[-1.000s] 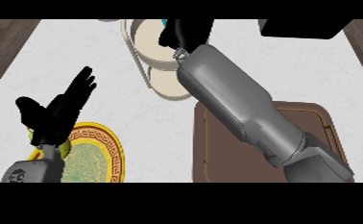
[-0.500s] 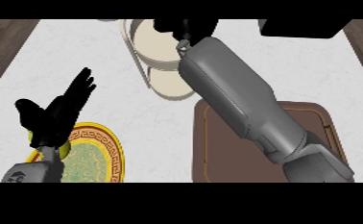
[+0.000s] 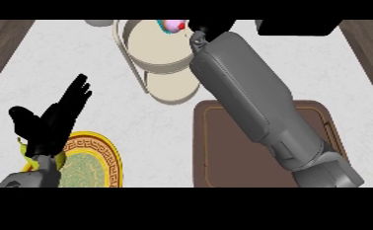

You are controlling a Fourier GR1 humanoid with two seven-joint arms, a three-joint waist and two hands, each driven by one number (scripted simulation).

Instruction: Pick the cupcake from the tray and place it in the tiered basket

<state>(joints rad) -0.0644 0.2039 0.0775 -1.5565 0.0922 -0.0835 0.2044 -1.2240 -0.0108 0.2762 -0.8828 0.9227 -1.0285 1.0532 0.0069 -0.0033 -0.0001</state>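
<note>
Right hand (image 3: 209, 26) at the counter's far edge, beside the tiered basket (image 3: 157, 66), mostly hidden; cannot tell if clenched or released. Cupcake (image 3: 172, 25) in the basket's upper tier, just beside this hand. Brown tray (image 3: 222, 145) near the front right. Left hand (image 3: 51, 120) released, fingers straight, resting at front left over a yellow plate (image 3: 98, 157).

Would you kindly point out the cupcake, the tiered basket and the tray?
cupcake (image 3: 172, 25): head view, pink top.
tiered basket (image 3: 157, 67): head view, upper tier's front rim.
tray (image 3: 233, 160): head view, bare brown floor.
</note>
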